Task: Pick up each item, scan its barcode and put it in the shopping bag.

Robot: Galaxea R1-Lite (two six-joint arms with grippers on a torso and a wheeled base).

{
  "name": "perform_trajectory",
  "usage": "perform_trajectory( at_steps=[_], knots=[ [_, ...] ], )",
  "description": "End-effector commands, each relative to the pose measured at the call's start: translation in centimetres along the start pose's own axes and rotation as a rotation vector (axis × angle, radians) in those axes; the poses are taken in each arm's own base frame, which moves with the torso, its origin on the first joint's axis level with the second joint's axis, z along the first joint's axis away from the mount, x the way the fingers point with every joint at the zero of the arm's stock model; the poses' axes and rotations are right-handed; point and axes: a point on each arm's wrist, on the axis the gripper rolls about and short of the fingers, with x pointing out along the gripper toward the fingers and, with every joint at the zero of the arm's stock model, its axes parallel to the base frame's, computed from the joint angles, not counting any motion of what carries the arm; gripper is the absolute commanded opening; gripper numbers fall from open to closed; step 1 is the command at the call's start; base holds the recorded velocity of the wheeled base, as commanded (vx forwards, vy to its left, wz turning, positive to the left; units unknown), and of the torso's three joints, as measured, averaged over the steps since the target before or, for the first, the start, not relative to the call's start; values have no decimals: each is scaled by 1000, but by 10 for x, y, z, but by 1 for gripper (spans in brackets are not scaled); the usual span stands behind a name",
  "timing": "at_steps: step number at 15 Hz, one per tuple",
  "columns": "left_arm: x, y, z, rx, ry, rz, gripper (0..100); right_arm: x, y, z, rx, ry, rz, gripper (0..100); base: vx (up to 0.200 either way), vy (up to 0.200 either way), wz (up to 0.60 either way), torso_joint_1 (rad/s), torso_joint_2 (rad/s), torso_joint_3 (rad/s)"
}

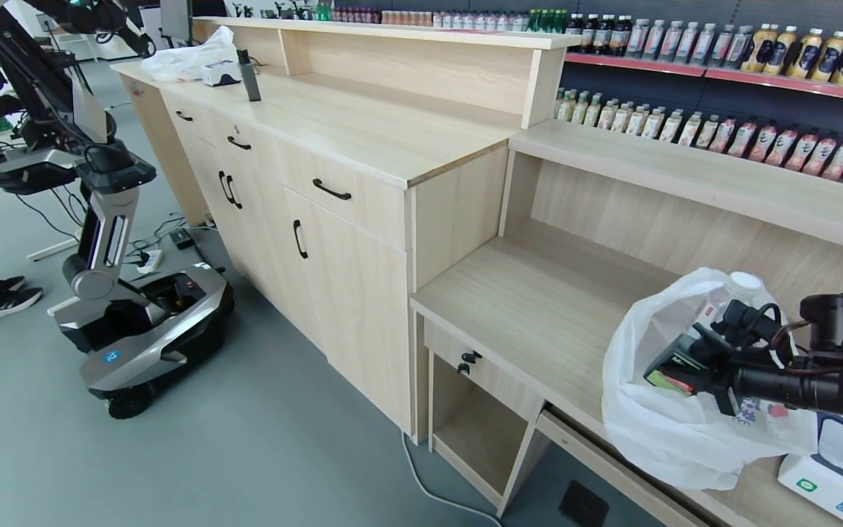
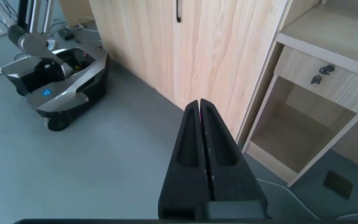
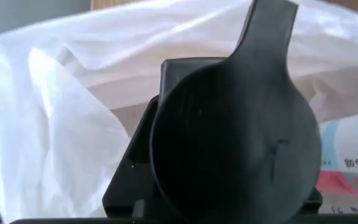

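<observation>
Head view, left to right.

- A second wheeled robot (image 1: 136,322) stands on the grey floor (image 1: 260,454), at about 8 o'clock from the tall wooden cabinet (image 1: 334,241).
- Left gripper (image 2: 201,107): the fingers are pressed flat together with nothing between them. It hangs over the floor, with the cabinet's door just beyond it.
- Upper counter (image 1: 363,124), far end at 11 o'clock: a crumpled white plastic bag (image 1: 187,55), and at its 4 o'clock a dark upright object (image 1: 249,75) too small to tell what it is.
- Wall shelves at 1 to 2 o'clock: rows of drink bottles (image 1: 714,132).
- Lower counter (image 1: 538,307), at 4 o'clock from the cabinet: the white shopping bag (image 1: 656,424) stands on it with its mouth open upward. A bottle with a white cap (image 1: 745,285) sits upright inside, at the bag's 1 o'clock.
- Right gripper (image 1: 688,362): it comes in from 3 o'clock, and the fingers are closed on a dark box (image 1: 667,375) with a green and red edge. The box is tilted and sits at the bag's mouth, just in front of the bottle. I cannot tell whether it touches the bag's film.
- Right wrist view: a dark round part of the gripper blocks the fingers, and the bag's white film (image 3: 55,124) lies close behind it.
- A white barcode scanner (image 1: 842,457) stands on the lower counter at 4 o'clock from the bag, just beside it.
</observation>
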Motion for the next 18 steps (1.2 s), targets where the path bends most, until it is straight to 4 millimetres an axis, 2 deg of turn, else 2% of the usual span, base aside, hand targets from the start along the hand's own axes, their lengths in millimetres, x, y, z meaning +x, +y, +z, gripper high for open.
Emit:
perform_trajectory(
  at_steps=[1,7,8,10,12,14,16,18],
  knots=[
    [0,0,0,0,0,1,0,13,-1,-17,34,34,22,0,0,0,0,0,0,0],
    [0,0,0,0,0,1,0,21,-5,-43,82,71,22,0,0,0,0,0,0,0],
    [0,0,0,0,0,1,0,21,-5,-46,86,75,21,100,0,0,0,0,0,0],
    [0,0,0,0,0,1,0,18,-7,-50,102,81,15,100,0,0,0,0,0,0],
    [0,0,0,0,0,1,0,14,-10,-42,86,60,1,100,0,0,0,0,0,0],
    [0,0,0,0,0,1,0,0,-14,-21,48,2,-16,100,0,0,0,0,0,0],
    [0,0,0,0,0,1,0,-23,-13,4,67,-59,-33,100,0,0,0,0,0,0],
    [0,0,0,0,0,1,0,-40,-13,26,9,-102,-75,100,0,0,0,0,0,0]
  ],
)
